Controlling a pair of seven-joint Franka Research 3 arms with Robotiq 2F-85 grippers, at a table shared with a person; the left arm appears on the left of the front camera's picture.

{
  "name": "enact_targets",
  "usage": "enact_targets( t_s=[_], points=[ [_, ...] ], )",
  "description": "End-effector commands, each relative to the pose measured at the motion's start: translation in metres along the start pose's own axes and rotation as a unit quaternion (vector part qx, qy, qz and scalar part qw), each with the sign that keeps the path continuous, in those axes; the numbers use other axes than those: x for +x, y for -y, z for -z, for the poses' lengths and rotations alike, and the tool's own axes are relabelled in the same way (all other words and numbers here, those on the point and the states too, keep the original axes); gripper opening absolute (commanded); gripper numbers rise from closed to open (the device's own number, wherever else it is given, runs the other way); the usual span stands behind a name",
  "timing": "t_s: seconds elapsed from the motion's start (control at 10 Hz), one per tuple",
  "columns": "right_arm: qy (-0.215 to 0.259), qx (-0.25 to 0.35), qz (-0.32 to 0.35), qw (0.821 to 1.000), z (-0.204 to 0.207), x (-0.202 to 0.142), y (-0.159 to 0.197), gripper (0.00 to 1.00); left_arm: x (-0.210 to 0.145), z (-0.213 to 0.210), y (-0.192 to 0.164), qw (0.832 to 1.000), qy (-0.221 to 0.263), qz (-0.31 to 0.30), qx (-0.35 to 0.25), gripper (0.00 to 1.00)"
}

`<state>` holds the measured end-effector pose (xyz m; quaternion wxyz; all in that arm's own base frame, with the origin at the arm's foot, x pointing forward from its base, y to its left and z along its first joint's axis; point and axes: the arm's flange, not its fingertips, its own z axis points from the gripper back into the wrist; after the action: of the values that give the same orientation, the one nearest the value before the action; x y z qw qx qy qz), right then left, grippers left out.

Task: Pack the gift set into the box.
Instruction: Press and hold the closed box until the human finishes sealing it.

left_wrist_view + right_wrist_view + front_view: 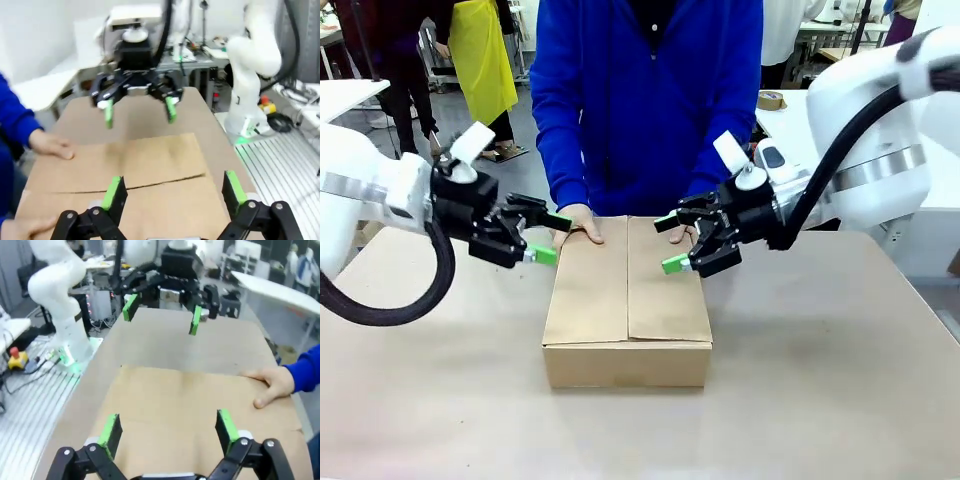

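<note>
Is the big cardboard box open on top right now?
No: the front view shows the box folded shut on top, a seam down its middle and a person's hand resting on its far edge.

The front view looks from a fixed spot between the two white arms (360, 190), across the light brown desk (840, 400) at a person in a blue top (645, 100) on the far side, with the closed brown corrugated cardboard box (627, 290) centred at middle distance. The left wrist view sits low and close over the box top, behind the black, green-padded left claw (173, 182), facing the right claw (140, 119); the right wrist view is its mirror, facing back at the left claw from just as near. All three share the box's flat top, the person's hand (578, 225) on it, and both claws.
</note>
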<state>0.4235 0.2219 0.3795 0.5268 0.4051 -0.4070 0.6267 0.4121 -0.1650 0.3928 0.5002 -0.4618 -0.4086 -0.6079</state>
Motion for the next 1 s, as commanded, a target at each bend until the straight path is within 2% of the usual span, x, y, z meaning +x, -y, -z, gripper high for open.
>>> enact_targets(
  t_s=[0.0,0.1,0.3,0.7,0.8,0.9],
  points=[
    [0.032,0.000,-0.019,0.999,0.012,-0.030,0.027,1.00,-0.033,0.005,-0.026,0.994,0.017,0.080,-0.067,1.00],
    [0.024,-0.011,-0.013,1.000,0.022,-0.042,0.034,1.00,-0.045,0.014,-0.032,0.993,0.027,0.075,-0.085,1.00],
    [0.024,-0.004,0.021,0.999,0.030,-0.060,0.040,1.00,-0.063,0.033,-0.040,0.997,0.011,0.060,-0.050,1.00],
    [-0.002,-0.031,0.068,0.997,0.011,-0.085,0.042,1.00,-0.088,0.040,-0.056,1.000,-0.021,0.008,-0.009,1.00],
    [-0.041,-0.060,0.081,0.994,0.007,-0.092,0.043,1.00,-0.091,0.040,-0.057,1.000,-0.024,0.003,-0.002,1.00],
    [-0.044,-0.062,0.084,0.994,0.007,-0.094,0.044,1.00,-0.094,0.041,-0.059,1.000,-0.030,-0.004,0.000,1.00]
  ],
)
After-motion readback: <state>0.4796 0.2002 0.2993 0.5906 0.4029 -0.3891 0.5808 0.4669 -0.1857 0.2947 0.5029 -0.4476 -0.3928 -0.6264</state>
